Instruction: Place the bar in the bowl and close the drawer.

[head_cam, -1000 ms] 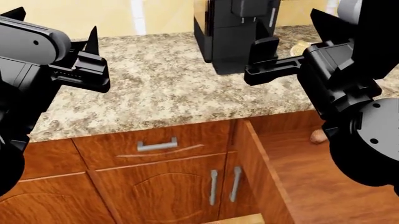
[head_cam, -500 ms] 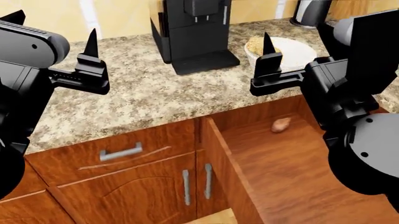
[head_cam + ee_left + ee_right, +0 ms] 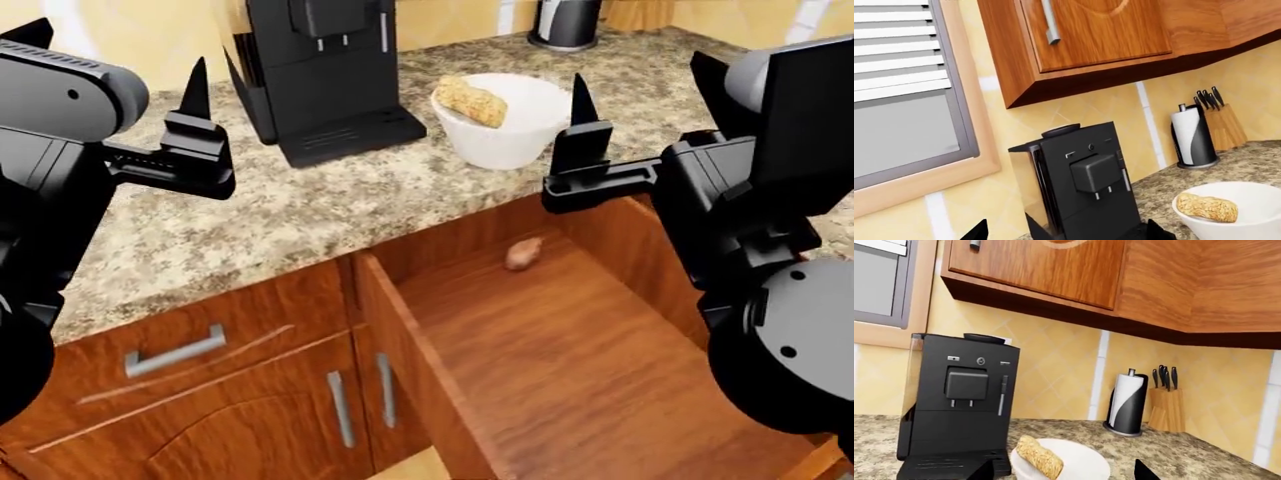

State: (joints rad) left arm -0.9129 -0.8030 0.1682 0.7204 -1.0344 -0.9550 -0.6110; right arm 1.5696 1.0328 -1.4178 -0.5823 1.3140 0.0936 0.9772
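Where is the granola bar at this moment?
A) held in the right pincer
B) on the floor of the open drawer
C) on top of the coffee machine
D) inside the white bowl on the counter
D: the bar lies slanted in the bowl, its upper end leaning on the rim.

Speckled granite countertop point(image 3: 320, 200) and what we see resting on it

We see a black coffee machine point(image 3: 314, 70) beside a plain white deep bowl point(image 3: 514, 135), with a paper-towel holder point(image 3: 1126, 405) and wooden knife block point(image 3: 1167, 410) near the back wall.
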